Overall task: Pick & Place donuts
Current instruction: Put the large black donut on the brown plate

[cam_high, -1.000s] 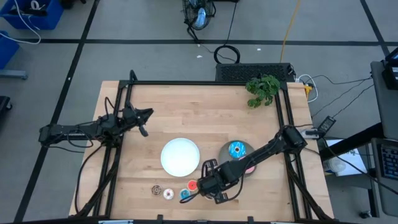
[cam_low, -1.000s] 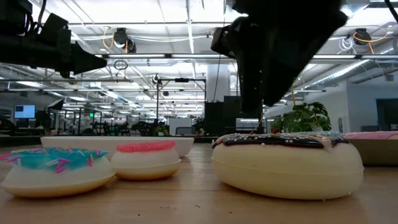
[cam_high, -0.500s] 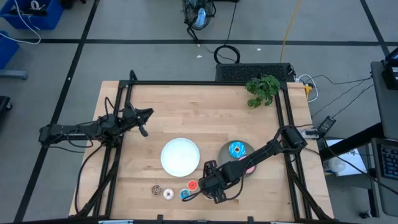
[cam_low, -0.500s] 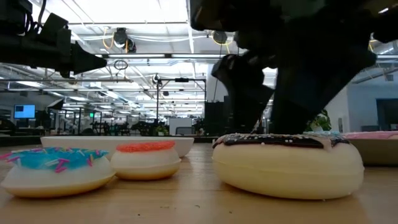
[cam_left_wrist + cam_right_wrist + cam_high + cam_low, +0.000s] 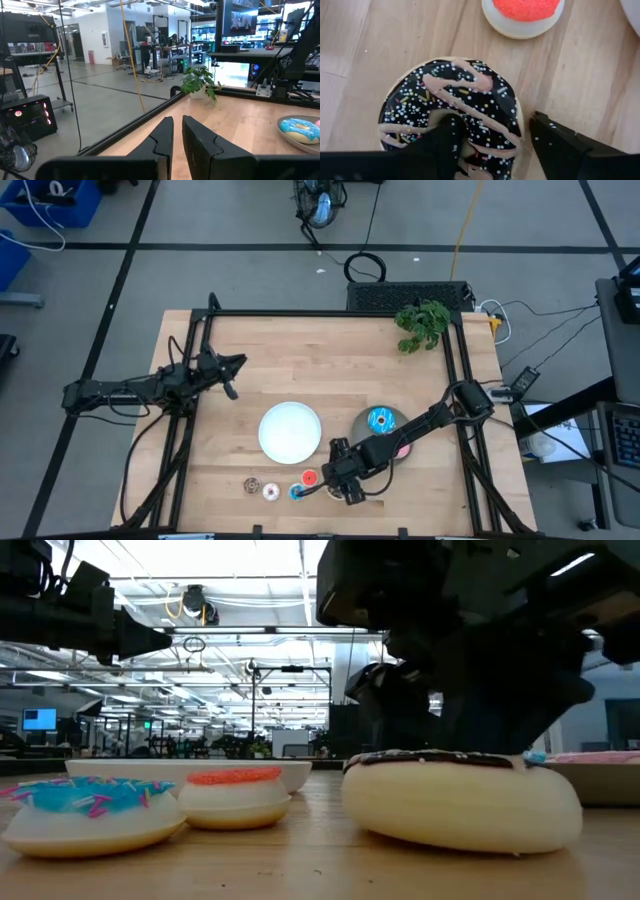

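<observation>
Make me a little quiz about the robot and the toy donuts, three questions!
1. True or false: the right gripper has one finger in the hole of the dark sprinkled donut.
2. Which plate holds the blue donut? A) white plate B) grey plate
3. Fill in: the left gripper is far from the donuts, with its fingers ____.

Key: 1 true; 2 B; 3 slightly open

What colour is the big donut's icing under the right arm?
Dark donut, pink drizzle and sprinkles; right wrist view.
</observation>
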Tool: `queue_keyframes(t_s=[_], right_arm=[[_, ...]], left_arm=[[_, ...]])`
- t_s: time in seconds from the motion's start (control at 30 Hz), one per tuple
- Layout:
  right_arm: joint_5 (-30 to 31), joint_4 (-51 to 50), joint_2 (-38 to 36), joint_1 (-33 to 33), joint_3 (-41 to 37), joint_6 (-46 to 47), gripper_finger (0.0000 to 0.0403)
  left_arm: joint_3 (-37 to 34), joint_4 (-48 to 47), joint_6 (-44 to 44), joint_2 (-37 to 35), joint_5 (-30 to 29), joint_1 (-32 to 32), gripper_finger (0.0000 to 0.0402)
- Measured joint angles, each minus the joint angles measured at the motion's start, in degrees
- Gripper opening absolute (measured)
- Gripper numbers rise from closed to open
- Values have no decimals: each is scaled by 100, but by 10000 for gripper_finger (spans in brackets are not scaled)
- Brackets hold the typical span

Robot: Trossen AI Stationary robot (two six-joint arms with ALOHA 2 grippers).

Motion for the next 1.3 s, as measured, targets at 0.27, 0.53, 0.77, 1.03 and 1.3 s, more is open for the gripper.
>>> queue_keyframes(t_s=[0.27, 0.53, 0.77, 1.03, 1.3], right_arm=[[-149, -282, -538, -77, -11, 150, 36], [-77, -984, -1773, -224, 8, 574, 24], [-48, -1988, -3050, -480, 16, 1494, 8], [411, -2825, -3594, -504, 17, 2067, 9], [504, -2984, -3566, -674, -183, 2080, 9]], left_arm=[[0, -11, 4, 0, -2, -1, 44], [0, -23, 18, 0, -2, 1, 44], [0, 1, 39, 0, -2, 1, 44], [0, 8, 42, 0, -2, 0, 44], [0, 13, 17, 0, -2, 0, 44]])
